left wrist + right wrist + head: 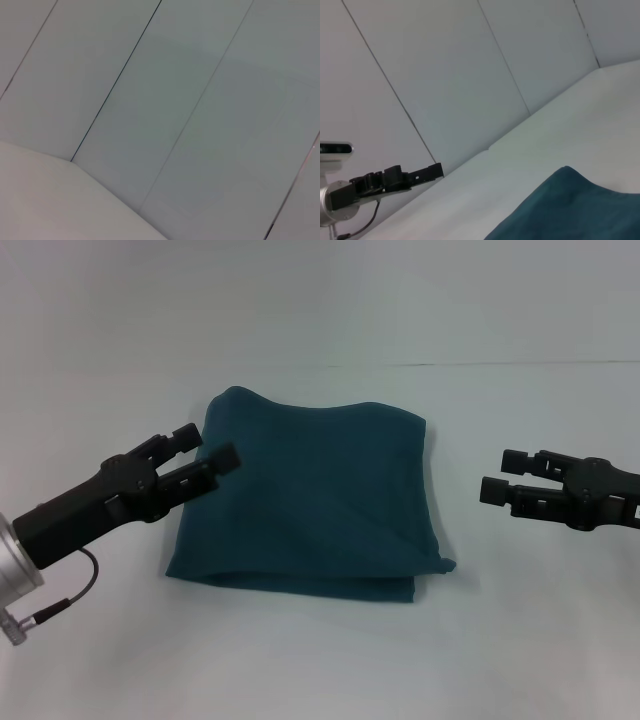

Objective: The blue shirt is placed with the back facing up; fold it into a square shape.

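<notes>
The dark teal-blue shirt of soft matte fabric (315,495) lies folded into a rough square on the white table. Its plain side faces up. Layered edges show along the near side, with a slight bulge at the far left corner.

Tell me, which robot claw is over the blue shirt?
The left gripper: its open fingers overlap the blue shirt's edge. The right gripper, also open, hangs off to the side.

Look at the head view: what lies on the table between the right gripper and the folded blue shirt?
Nothing: in the head view, only bare white table separates the right gripper from the blue shirt.
</notes>
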